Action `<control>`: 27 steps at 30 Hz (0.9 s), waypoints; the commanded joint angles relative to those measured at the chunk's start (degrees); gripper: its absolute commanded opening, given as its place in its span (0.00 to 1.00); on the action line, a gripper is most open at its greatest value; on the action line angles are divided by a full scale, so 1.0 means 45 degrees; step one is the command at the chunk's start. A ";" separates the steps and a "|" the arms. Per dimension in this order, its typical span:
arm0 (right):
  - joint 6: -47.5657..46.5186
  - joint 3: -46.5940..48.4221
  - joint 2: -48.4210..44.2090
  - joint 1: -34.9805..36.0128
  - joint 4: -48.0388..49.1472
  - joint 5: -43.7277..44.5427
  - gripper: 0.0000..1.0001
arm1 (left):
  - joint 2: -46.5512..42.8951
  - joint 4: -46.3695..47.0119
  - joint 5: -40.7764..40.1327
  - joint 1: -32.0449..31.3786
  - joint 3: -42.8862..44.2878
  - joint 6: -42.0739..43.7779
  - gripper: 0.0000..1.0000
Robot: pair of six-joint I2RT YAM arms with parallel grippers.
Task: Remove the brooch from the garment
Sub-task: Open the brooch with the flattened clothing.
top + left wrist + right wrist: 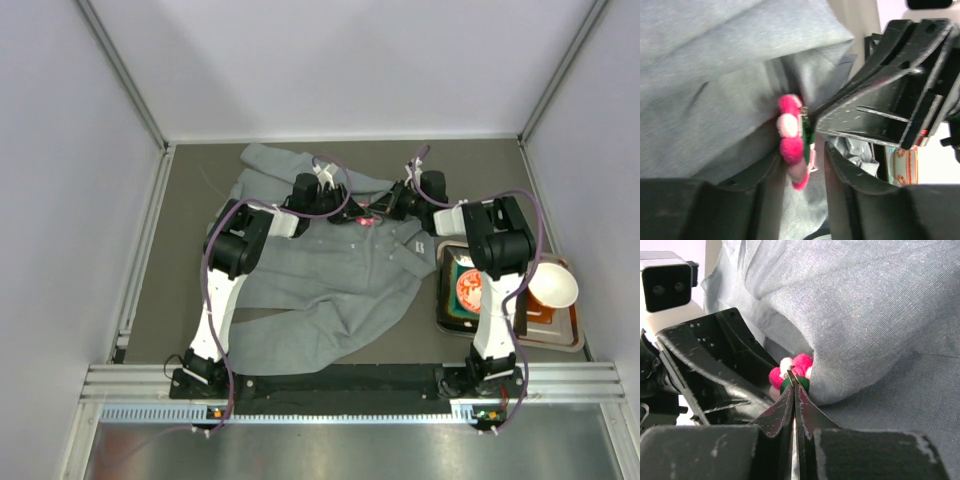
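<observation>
The grey garment [330, 275] lies rumpled across the table, and both arms reach over its upper part. The brooch [365, 219] shows pink near the collar. In the right wrist view my right gripper [794, 387] is shut on the metal pin at the green back of the brooch [796, 367], which sits against a fold of the garment [880, 330]. In the left wrist view my left gripper [800, 167] stands open, and the lower petals of the brooch [791, 135] hang in the gap. The right fingers [875, 112] come in from the right.
A tray [575, 338] at the right edge holds a white bowl [553, 286] and a dish [468, 290] with a red pattern. Pale enclosure walls rise left, right and behind. The two grippers are nearly touching over the shirt.
</observation>
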 commanded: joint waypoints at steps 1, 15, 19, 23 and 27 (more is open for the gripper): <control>0.0386 0.0084 0.0223 -0.0071 0.0859 -0.0246 0.00 | -0.0394 0.0411 -0.0123 0.0026 0.0059 0.0274 0.43; 0.0584 -0.0853 -0.0596 -0.0071 0.1447 0.0241 0.00 | 0.0210 -0.0135 -0.0632 0.0045 0.0704 0.0195 0.04; 0.0016 -0.0816 -0.0850 -0.0091 0.0996 0.0398 0.02 | 0.0230 -0.0175 -0.0612 0.0026 0.0666 0.0273 0.00; -0.0570 -0.0659 -0.1026 -0.0130 0.0587 0.0593 0.11 | 0.0230 -0.0389 -0.0593 0.0026 0.0626 0.0390 0.00; -0.1235 -0.0076 -0.0988 -0.0110 -0.0117 0.0829 0.13 | 0.0250 -0.0429 -0.0495 0.0026 0.0645 0.0430 0.00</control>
